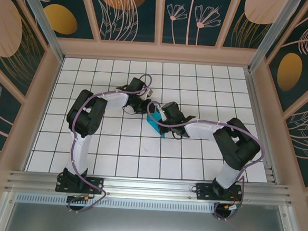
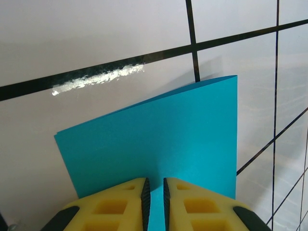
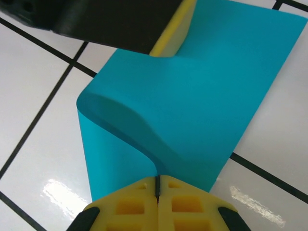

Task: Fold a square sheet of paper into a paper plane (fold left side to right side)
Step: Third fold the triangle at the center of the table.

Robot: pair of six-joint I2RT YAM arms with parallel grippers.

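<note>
The square sheet of paper is teal and lies half folded over on the white grid table, its upper layer bulging in a soft curl. My right gripper is shut on the near edge of that upper layer; from above it sits at the sheet's right side. My left gripper rests on the paper from the far side, its jaws a narrow slit apart with teal showing through the gap. One of its yellow fingers presses on the sheet's far edge in the right wrist view. From above, the left gripper is just left of the right one.
The white table with black grid lines is bounded by wooden walls at the back and sides. Both arms cross over the middle of the table, close together, with a metal rail along the near edge.
</note>
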